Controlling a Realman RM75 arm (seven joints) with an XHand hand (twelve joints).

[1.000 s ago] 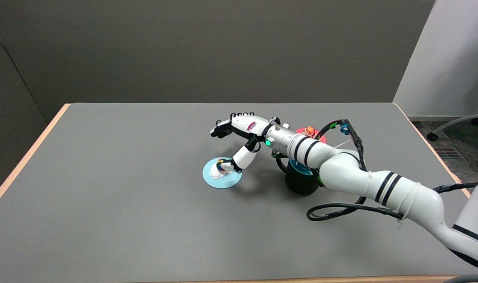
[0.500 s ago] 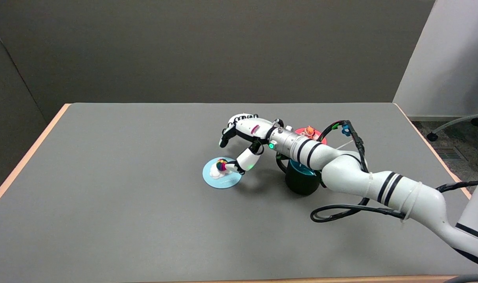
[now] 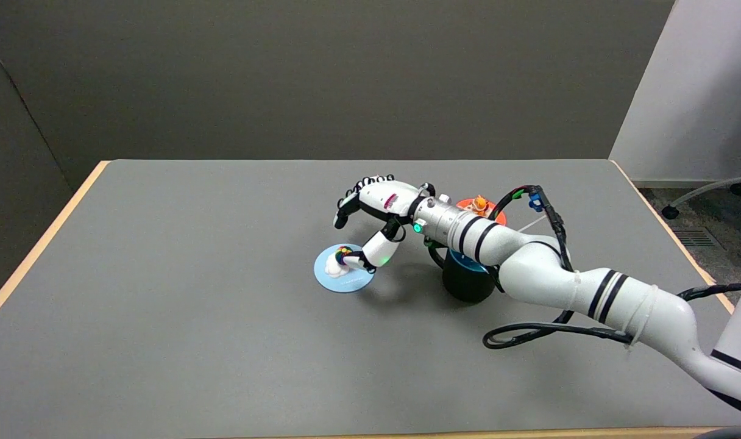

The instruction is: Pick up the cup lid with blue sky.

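Note:
The blue sky cup lid [image 3: 346,281] lies flat on the grey table [image 3: 194,274], a little left of centre. It is a light blue disc with a white cloud and rainbow knob [image 3: 335,263] on top. My right hand [image 3: 379,210] hovers just right of and above it. The thumb [image 3: 370,251] points down and its tip touches the knob's right side. The other fingers [image 3: 346,208] curl downward in the air above the lid, apart from the thumb. Nothing is lifted.
A dark cup [image 3: 465,281] with a blue inside stands under my forearm, right of the lid. Behind the arm lies a red lid [image 3: 495,214] with an orange figure on it. A black cable loop [image 3: 529,332] rests on the table near the arm.
The fingers, stretched out flat a second ago, have bent down toward the lid. The thumb tip has stayed at the knob. The lid has not moved.

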